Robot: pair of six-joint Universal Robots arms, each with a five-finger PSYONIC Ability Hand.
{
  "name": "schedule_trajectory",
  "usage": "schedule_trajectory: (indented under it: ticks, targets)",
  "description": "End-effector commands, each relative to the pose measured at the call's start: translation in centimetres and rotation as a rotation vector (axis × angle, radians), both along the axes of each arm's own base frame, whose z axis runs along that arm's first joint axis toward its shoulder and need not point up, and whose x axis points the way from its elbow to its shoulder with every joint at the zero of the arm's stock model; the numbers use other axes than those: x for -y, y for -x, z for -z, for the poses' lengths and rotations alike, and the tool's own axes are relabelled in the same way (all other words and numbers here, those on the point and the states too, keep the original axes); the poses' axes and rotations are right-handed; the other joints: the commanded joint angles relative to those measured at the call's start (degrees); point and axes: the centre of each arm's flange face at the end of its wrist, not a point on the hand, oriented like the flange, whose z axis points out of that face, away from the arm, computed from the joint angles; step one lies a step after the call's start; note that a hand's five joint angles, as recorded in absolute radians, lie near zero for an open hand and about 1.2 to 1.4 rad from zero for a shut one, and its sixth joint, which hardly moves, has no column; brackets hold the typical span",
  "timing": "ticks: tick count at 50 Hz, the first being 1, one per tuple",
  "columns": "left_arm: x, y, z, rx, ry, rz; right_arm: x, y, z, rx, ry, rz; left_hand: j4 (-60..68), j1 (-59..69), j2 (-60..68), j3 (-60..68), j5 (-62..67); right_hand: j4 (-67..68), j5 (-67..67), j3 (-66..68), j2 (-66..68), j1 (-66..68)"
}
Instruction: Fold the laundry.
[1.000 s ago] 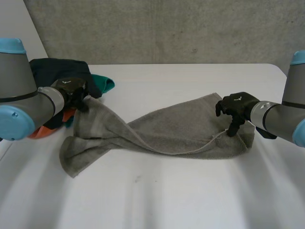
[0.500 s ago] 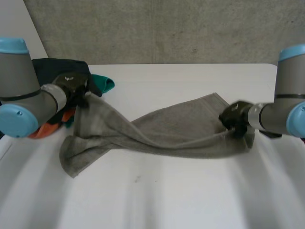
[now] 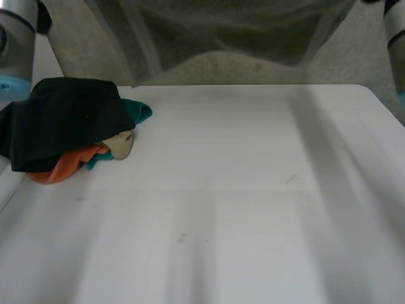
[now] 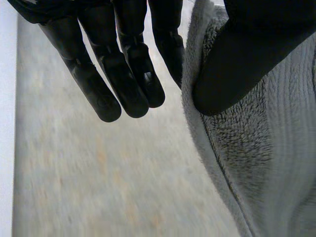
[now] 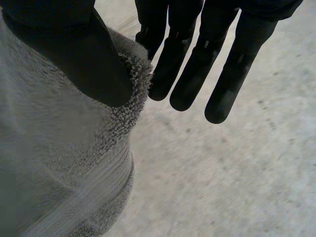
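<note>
1. The left robot hand (image 4: 123,74) is closed on the grey towel (image 4: 256,163). The towel's border is pinched between the thumb and the nearest finger, and the other fingers (image 4: 98,84) are held straight, clear of the cloth.
2. The right robot hand (image 5: 89,64) is likewise closed on the towel (image 5: 59,163). The thumb is pressed onto the fluffy border against the nearest finger, and the remaining fingers (image 5: 187,84) are stretched out straight beside it.
3. It cannot be told from the wrist views whether a corner or a plain stretch of edge is gripped by either hand.
4. In the head view the towel (image 3: 221,25) is held high above the tabletop (image 3: 253,190) and is spread wide between the two arms. Its lower edge hangs in front of the concrete wall (image 3: 240,73), well apart from the table surface.
5. The left arm (image 3: 12,38) is seen at one upper corner of the head view and the right arm (image 3: 397,38) at the other.
6. A pile of clothes is left on the tabletop on the robot's left side. A black garment (image 3: 63,120) is laid on top, a teal piece (image 3: 140,113) is seen at its right edge, an orange piece (image 3: 60,170) is tucked beneath its near edge, and a beige piece (image 3: 121,145) is seen just beside the orange one.
</note>
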Motion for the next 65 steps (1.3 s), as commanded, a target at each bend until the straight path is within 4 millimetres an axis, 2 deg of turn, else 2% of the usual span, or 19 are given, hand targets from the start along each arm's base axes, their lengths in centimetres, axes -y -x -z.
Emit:
schedule_trajectory:
  ticks: [1, 2, 5, 6, 8, 9, 11, 12, 17, 21, 24, 28, 39, 44, 47, 56, 65]
  targets:
    - [1.4, -0.3, 8.0, 0.099, -0.217, -0.032, 0.4, 0.4, 6.7, -0.114, -0.196, 0.015, 9.07, 10.49, 9.06, 9.37, 11.52, 11.60, 11.92, 11.90, 12.34, 14.97]
    - [1.5, -0.4, 9.8, 0.123, -0.260, -0.040, 0.4, 0.6, 8.5, -0.145, -0.253, 0.017, 9.07, 10.49, 9.06, 9.37, 11.52, 11.60, 11.92, 11.90, 12.34, 14.97]
    - [1.5, -0.6, 12.7, 0.156, -0.334, -0.044, 0.1, 0.9, 11.5, -0.195, -0.346, 0.014, 9.07, 10.49, 9.06, 9.37, 11.52, 11.60, 11.92, 11.90, 12.34, 14.97]
    - [1.3, -0.6, 14.5, 0.176, -0.385, -0.043, -0.1, 1.2, 13.5, -0.223, -0.410, 0.010, 9.24, 10.66, 9.23, 9.53, 11.69, 11.60, 11.92, 11.90, 12.34, 14.97]
    - [1.0, -0.6, 16.4, 0.196, -0.438, -0.035, -0.4, 1.6, 15.6, -0.252, -0.473, 0.001, 9.57, 11.00, 9.56, 9.87, 12.02, 11.60, 11.92, 11.90, 12.34, 14.97]
    - [0.6, -0.6, 18.1, 0.219, -0.483, -0.026, -0.8, 1.8, 17.5, -0.274, -0.528, -0.012, 9.57, 11.00, 9.57, 9.87, 12.03, 11.60, 11.92, 11.90, 12.34, 14.97]
    - [0.0, -0.5, 19.5, 0.245, -0.523, -0.012, -1.3, 1.9, 19.3, -0.296, -0.578, -0.027, 9.57, 11.00, 9.57, 9.87, 12.03, 11.60, 11.92, 11.90, 12.34, 14.97]
    - [-0.5, -0.4, 20.6, 0.267, -0.552, 0.005, -1.8, 2.0, 20.8, -0.314, -0.619, -0.043, 9.74, 11.17, 9.73, 10.04, 12.19, 11.60, 11.92, 11.90, 12.34, 14.97]
    - [-1.9, -0.4, 22.5, 0.347, -0.595, 0.041, -3.0, 2.2, 23.7, -0.336, -0.710, -0.072, 9.74, 11.17, 9.73, 10.04, 12.19, 11.60, 11.92, 11.90, 12.34, 14.97]
    - [-2.4, -0.6, 22.3, 0.388, -0.588, 0.040, -3.2, 2.5, 24.3, -0.344, -0.741, -0.071, 9.57, 11.00, 9.57, 9.87, 12.03, 11.60, 11.92, 11.90, 12.34, 14.97]
    - [-2.8, -0.7, 21.9, 0.409, -0.577, 0.034, -3.1, 2.9, 24.2, -0.346, -0.756, -0.064, 9.57, 11.00, 9.57, 9.87, 12.03, -1.64, -1.32, -1.34, -0.90, 1.73]
    - [-2.9, -0.7, 21.6, 0.419, -0.571, 0.027, -2.8, 3.3, 24.1, -0.367, -0.768, -0.065, 9.57, 11.00, 9.57, 9.87, 12.03, -12.45, -12.13, -12.15, -11.71, -9.08]
    - [-3.0, -0.6, 21.7, 0.424, -0.579, 0.035, -1.8, 3.7, 24.6, -0.530, -0.744, -0.087, 9.41, 10.83, 9.40, 9.70, 11.86, -23.56, -23.24, -23.26, -22.82, -20.19]
    - [-3.0, -0.7, 21.7, 0.425, -0.580, 0.038, -1.6, 3.7, 24.1, -0.586, -0.715, -0.106, 9.41, 10.83, 9.40, 9.70, 11.86, -30.46, -30.14, -30.16, -29.72, -27.09]
    - [-3.0, -0.8, 21.7, 0.426, -0.586, 0.039, -1.8, 3.3, 23.5, -0.617, -0.690, -0.151, 9.24, 10.66, 9.23, 9.54, 11.69, -35.67, -35.35, -35.38, -34.94, -32.31]
    - [-3.2, -0.8, 21.2, 0.424, -0.587, 0.053, -1.5, 1.1, 22.0, -0.698, -0.612, -0.297, 9.07, 10.49, 9.06, 9.37, 11.52, -36.70, -36.38, -36.40, -35.96, -33.33]
    - [-3.4, -1.0, 20.5, 0.422, -0.588, 0.055, -0.6, -0.8, 23.2, -0.802, -0.624, -0.374, 8.73, 10.16, 8.72, 9.03, 11.19, -37.03, -36.71, -36.73, -36.30, -33.67]
